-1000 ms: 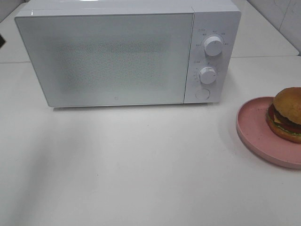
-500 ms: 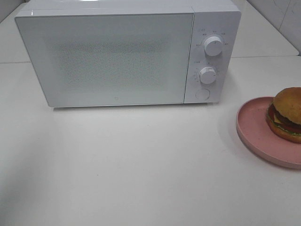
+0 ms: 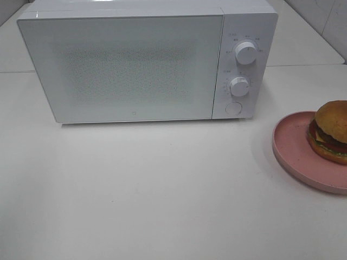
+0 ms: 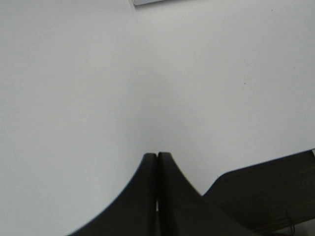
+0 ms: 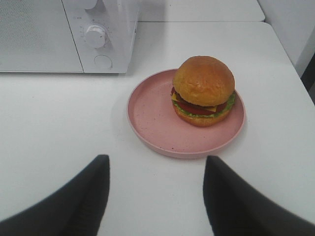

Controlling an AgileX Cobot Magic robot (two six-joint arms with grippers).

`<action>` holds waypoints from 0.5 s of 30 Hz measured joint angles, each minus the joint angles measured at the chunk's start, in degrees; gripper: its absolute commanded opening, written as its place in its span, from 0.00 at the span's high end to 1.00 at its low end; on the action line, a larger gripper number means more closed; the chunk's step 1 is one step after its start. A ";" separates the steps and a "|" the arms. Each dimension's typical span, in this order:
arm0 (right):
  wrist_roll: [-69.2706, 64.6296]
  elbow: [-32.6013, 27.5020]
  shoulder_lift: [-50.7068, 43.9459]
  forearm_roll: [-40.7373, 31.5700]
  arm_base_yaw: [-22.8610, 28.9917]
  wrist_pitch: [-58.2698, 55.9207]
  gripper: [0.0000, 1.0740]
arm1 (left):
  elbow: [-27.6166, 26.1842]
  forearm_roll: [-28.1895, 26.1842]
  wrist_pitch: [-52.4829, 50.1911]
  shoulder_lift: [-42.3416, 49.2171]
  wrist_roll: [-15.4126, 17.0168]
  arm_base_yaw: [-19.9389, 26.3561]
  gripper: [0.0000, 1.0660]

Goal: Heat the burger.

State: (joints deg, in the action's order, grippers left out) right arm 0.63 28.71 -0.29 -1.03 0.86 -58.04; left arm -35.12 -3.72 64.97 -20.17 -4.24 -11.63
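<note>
The burger [image 3: 331, 130] [image 5: 203, 90], golden bun over patty, tomato, cheese and lettuce, sits on a pink plate [image 3: 295, 154] [image 5: 152, 118] at the table's right edge. A white microwave [image 3: 141, 59] with its door closed stands at the back. Neither gripper shows in the high view. In the right wrist view my right gripper [image 5: 156, 167] hovers open a short way from the plate, nothing between its fingers. The left wrist view shows my left gripper [image 4: 157, 156] shut over bare white table, holding nothing.
The microwave has two round knobs [image 3: 245, 53] [image 3: 239, 86] and a round button [image 3: 233, 108] on its right panel. A white wall [image 5: 295, 24] rises beyond the table's right side. White tabletop [image 3: 162, 189] stretches in front of the microwave.
A small dark shape at the far left edge of the high view one second ago is gone. Nothing else has moved.
</note>
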 measured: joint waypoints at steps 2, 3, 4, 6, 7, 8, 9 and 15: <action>-0.06 0.00 0.00 0.17 0.00 0.00 0.50 | 0.57 0.00 0.00 1.95 -0.06 0.00 1.00; -0.06 0.00 0.00 0.17 0.00 0.00 0.50 | 0.57 0.00 0.00 1.95 -0.06 0.00 1.00; -0.11 0.00 0.00 0.34 0.00 0.00 0.50 | 1.38 0.00 0.00 5.27 -0.29 0.00 1.00; -0.23 0.00 0.00 0.34 0.00 0.00 0.50 | 2.35 0.00 -0.23 8.59 -0.86 0.00 1.00; -0.23 0.00 0.00 0.34 0.00 0.00 0.50 | 2.86 -0.06 -0.40 10.08 -1.09 0.00 1.00; -0.29 0.00 0.00 0.34 0.00 0.00 0.50 | 3.95 -0.06 -1.43 12.55 -1.60 0.00 1.00; -0.29 0.00 0.00 0.34 0.00 0.00 0.50 | 3.95 -0.06 -1.43 12.55 -1.60 0.00 1.00; -0.29 0.00 0.00 0.40 0.00 0.00 0.50 | 6.19 -0.63 -4.07 16.56 -1.89 0.00 1.00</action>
State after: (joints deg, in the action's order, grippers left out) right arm 0.34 28.71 -0.29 -0.63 0.86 -58.04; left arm -28.93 -4.35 60.91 -3.61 -6.13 -11.63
